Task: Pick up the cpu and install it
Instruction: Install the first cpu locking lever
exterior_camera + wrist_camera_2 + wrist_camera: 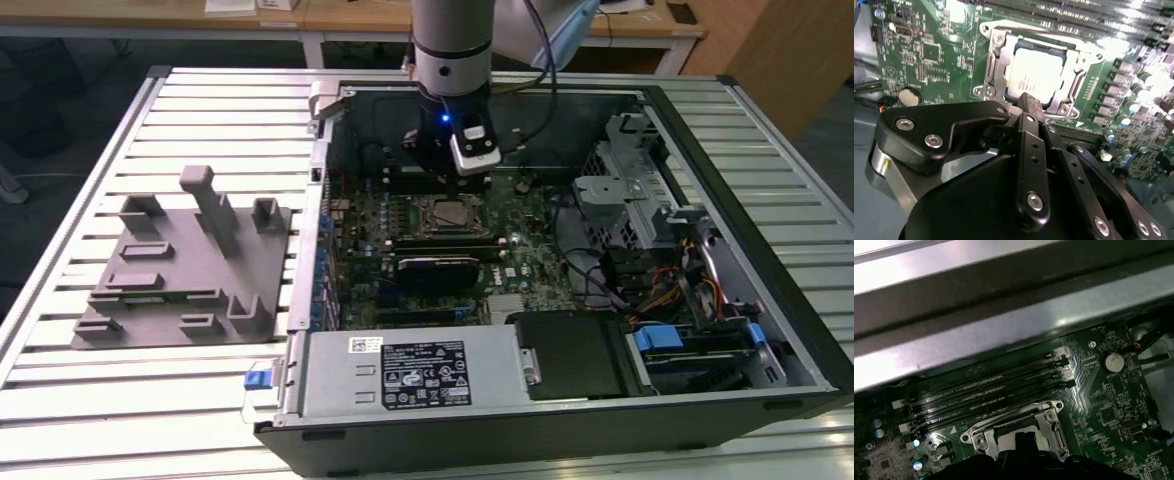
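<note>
Slatted metal table [80,400], carrying an open computer case [790,300] laid on its side, as I see it from the remote station.

**Step in hand.** The cpu [1035,75] lies flat in its socket on the green motherboard [929,55], silvery top up, inside the metal socket frame [994,65]. I judge the placing step to be at or near its end. In the exterior view the socket sits near the centre of the case, and the gripper [1029,102] hangs just above it toward 12 o'clock. In the second wrist view its black tip sits close over the frame's near edge. The gripper is closed, but the chip is not in it. I cannot tell whether the frame is latched.

**What the next move calls for.** In my judgement, a straight vertical path that avoids brushing the frame or nudging the chip.

**Surroundings (exterior view).**
- Grey tray [134,300] with upright posts, at 9 o'clock, close beside the case.
- Power supply [400,370] at 6 o'clock.
- Drive cage [641,190] and loose cables [667,290] at 3 o'clock.

**Obstructions.** Memory slots [989,390] run just beside the socket, and the case wall stands near them. A coin cell [1113,361] sits farther off.
</note>
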`<state>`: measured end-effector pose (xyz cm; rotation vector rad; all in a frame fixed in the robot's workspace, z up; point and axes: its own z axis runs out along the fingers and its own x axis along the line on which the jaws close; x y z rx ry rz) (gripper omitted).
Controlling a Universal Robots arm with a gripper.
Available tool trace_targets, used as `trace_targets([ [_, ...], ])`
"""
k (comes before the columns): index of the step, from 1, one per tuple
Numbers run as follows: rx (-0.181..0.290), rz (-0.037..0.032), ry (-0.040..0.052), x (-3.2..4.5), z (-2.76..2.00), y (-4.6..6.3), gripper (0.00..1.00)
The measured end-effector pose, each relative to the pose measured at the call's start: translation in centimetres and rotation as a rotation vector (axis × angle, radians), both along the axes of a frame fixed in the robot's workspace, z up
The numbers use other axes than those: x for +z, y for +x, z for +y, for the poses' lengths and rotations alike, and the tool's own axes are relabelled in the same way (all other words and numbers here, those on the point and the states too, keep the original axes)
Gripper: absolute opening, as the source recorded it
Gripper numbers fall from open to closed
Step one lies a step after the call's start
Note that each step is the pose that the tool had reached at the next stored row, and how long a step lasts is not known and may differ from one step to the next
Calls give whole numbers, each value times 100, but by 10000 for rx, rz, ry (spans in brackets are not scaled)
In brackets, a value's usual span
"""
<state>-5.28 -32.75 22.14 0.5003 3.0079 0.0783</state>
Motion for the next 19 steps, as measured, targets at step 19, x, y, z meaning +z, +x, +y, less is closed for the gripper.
trace_targets([
  [19, 421, 328, -493, -3, -41, 29, 11],
])
